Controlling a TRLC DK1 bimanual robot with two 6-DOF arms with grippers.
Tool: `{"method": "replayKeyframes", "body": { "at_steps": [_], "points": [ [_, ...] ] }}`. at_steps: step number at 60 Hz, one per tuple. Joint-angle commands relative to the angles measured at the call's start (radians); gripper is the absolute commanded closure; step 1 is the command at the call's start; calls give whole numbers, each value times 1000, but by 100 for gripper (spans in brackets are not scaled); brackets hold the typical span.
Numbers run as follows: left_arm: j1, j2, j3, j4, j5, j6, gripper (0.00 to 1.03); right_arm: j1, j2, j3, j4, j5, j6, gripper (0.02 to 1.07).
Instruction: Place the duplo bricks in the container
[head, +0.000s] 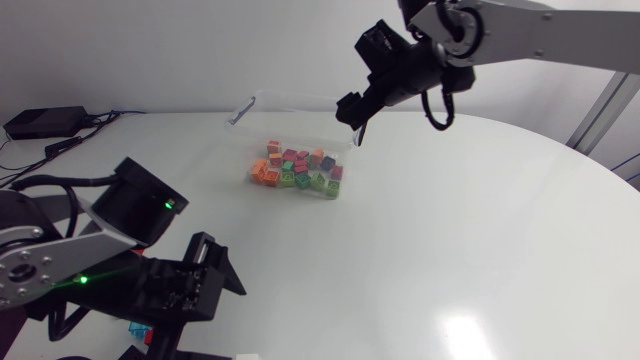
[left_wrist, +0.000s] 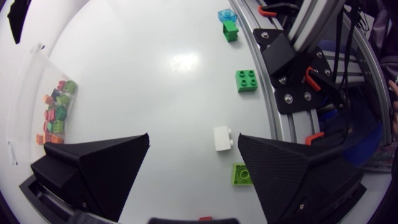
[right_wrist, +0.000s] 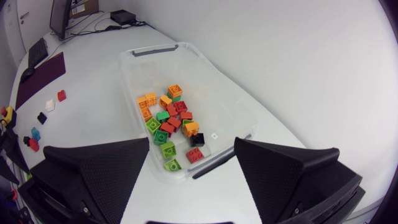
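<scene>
As we look down, our desk (head: 470, 230) is white, round and shiny, with a bright spot of light on it.

A clear plastic container (head: 290, 97) sits on the far part of the desk, near the middle. It has see-through walls and a grey handle at each short end. A pile of duplo bricks (head: 295, 170) lies inside, at the end nearer to us. They are orange, red, green and lime, with one black one. All are small and have round bumps on top.

Our right fingers (head: 350, 105) hang above the container, at its right side. They are spread wide and hold nothing.

Our left fingers (left_wrist: 134, 149) are low over the near edge of the desk, well apart from the container. They are spread wide too, with nothing in them. Loose bricks lie on the desk by them. A white brick (left_wrist: 222, 138) lies ahead, between the two fingers. A lime brick (left_wrist: 242, 174) lies just beside one finger. A green square brick (left_wrist: 247, 81) lies further ahead. Past it, a small green brick (left_wrist: 231, 30) and a light blue brick (left_wrist: 225, 15) lie close together.
</scene>
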Motion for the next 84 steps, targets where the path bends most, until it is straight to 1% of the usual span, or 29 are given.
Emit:
{"method": "replayKeyframes", "body": {
  "at_steps": [1, 5, 10, 18, 21, 30, 32, 35, 41, 46, 49, 60, 66, 84],
  "points": [
    [-39, 42, -33, -11, -13, -15, 5, -2, -112, -125, -8, -3, -35, 6],
    [-53, 67, -39, 0, -19, -19, 5, 9, -180, -200, -36, -3, -52, 6],
    [-76, 119, -50, 44, -39, -49, 6, 29, -260, -292, -73, 1, -73, 6],
    [-113, 185, -60, 101, -64, -97, 8, 73, -385, -439, -128, 13, -151, 7],
    [-128, 203, -62, 107, -68, -111, 8, 82, -427, -488, -150, 13, -188, 7],
    [-156, 242, -80, 129, -87, -132, 8, 84, -504, -603, -206, 11, -269, 7],
    [-159, 254, -82, 132, -90, -138, 9, 89, -519, -626, -219, 11, -285, 7],
    [-160, 269, -85, 135, -93, -144, 12, 104, -539, -657, -245, 11, -302, 7],
    [-177, 299, -96, 153, -108, -161, 13, 153, -576, -717, -298, 13, -331, 7],
    [-186, 325, -91, 170, -111, -177, 23, 199, -580, -761, -317, 20, -335, 7],
    [-191, 343, -85, 186, -114, -193, 33, 225, -580, -784, -324, 22, -340, 7],
    [-188, 388, -68, 227, -125, -216, 78, 346, -585, -875, -335, 27, -334, 7],
    [-173, 388, -48, 239, -125, -229, 95, 414, -582, -913, -335, 25, -317, 7],
    [-96, 349, 23, 238, -129, -232, 96, 546, -591, -969, -357, -10, -260, 8]
  ]
}}
